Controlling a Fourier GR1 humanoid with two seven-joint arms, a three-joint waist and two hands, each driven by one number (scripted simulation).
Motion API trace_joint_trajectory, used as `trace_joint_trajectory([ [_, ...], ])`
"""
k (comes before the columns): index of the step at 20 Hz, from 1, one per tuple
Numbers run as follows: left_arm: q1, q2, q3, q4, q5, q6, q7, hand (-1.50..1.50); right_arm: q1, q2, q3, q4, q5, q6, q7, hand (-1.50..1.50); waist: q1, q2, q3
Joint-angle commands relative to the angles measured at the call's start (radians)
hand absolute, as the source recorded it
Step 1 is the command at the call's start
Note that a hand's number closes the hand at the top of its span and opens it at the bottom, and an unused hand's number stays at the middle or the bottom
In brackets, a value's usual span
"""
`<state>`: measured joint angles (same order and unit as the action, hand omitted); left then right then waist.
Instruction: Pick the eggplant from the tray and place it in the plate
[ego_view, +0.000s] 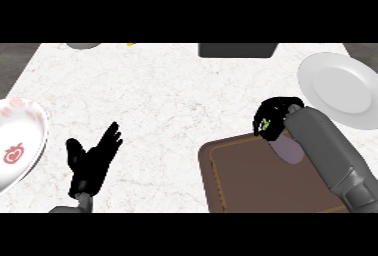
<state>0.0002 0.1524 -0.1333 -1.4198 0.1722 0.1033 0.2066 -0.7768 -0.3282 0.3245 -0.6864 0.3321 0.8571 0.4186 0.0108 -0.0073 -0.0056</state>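
Observation:
A purple eggplant (288, 150) with a green stem end hangs over the far edge of the brown tray (251, 185). My right hand (277, 114) is curled round the eggplant's top and hides most of it. The grey-white plate (343, 90) lies on the counter to the right of that hand, apart from it. At the lower left my left hand (92, 157) stands open with its fingers up, holding nothing.
A white plate with red prints (18, 142) lies at the left edge. A dark box (238, 49) and a grey object (83, 45) sit at the counter's far edge. The marble counter (162, 95) spreads between the hands.

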Motion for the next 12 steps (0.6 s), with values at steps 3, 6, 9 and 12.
trace_joint_trajectory([
  [3, 0.043, 0.002, 0.005, -0.051, -0.007, -0.026, 0.011, 0.0, 0.059, 0.016, -0.01, -0.073, 0.08, -0.05, -0.053, 1.5, -0.006, 0.007, 0.006],
  [6, -0.007, -0.011, -0.013, -0.016, -0.017, -0.009, 0.004, 0.0, -0.099, 0.025, -0.117, 0.049, 0.13, -0.456, 0.185, 1.5, 0.027, 0.019, 0.006],
  [9, 0.004, -0.002, -0.011, -0.009, -0.012, -0.025, -0.002, 0.0, -0.16, -0.031, -0.153, 0.036, 0.202, -0.679, 0.322, 1.5, 0.037, 0.019, 0.002],
  [12, -0.009, -0.005, -0.025, -0.008, -0.021, -0.029, -0.003, 0.0, -0.239, -0.03, -0.146, -0.01, 0.302, -0.918, 0.408, 1.5, 0.057, 0.018, 0.002],
])
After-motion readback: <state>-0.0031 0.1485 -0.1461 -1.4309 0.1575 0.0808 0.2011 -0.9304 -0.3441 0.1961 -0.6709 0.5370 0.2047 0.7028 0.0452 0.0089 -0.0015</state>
